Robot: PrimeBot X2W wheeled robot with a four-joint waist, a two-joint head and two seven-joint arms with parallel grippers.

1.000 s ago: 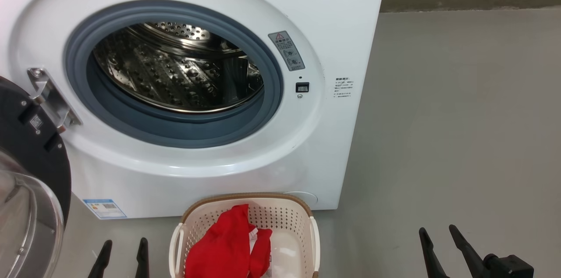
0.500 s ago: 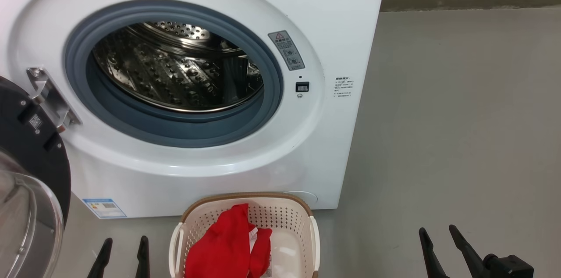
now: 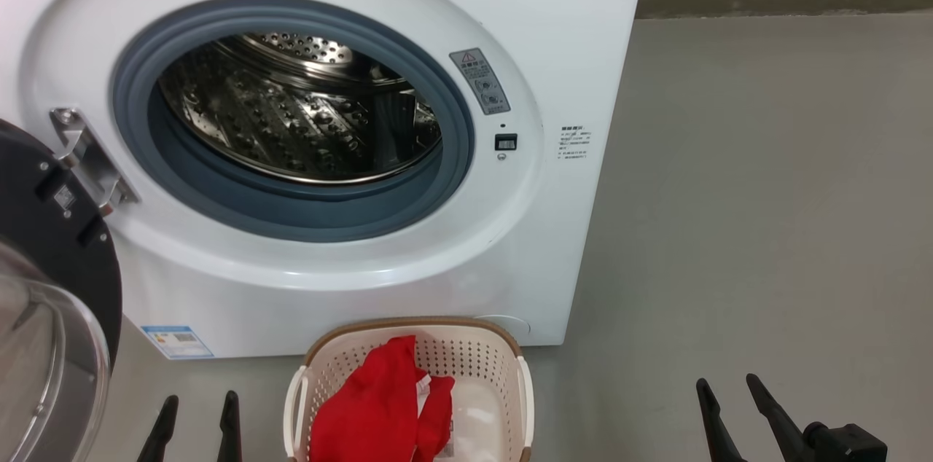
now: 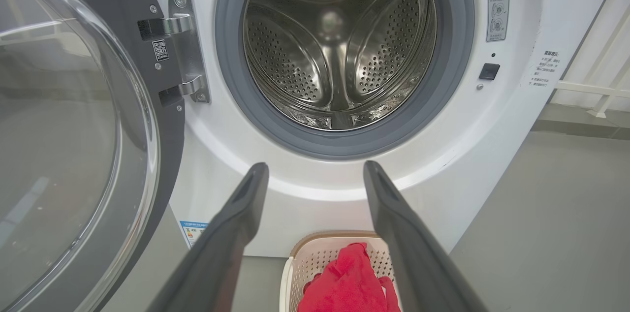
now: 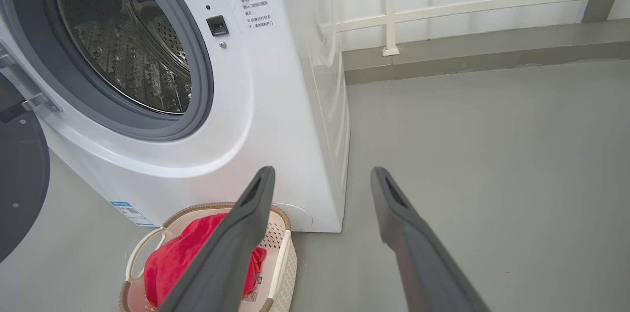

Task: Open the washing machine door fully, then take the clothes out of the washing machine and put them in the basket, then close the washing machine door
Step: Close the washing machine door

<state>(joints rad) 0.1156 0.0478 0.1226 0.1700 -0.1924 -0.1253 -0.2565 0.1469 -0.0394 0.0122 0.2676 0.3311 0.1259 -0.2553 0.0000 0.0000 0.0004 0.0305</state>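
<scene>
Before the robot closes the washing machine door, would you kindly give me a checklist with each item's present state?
1. The clothes lie in the basket: ok.
2. The drum is empty: ok.
3. The gasket has no fabric caught on it: ok.
4. The washing machine door stands open at the left: ok.
5. The left gripper and right gripper are open and empty: ok.
6. The basket is clear of the door's swing: cannot tell.

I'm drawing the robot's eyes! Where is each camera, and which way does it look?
Head view: on the head, looking down at washing machine and basket; left fingers, right fingers below.
Left wrist view: left wrist, facing the drum; left fingers.
Right wrist view: right wrist, facing washing machine's corner, floor; right fingers.
All share the clothes.
</scene>
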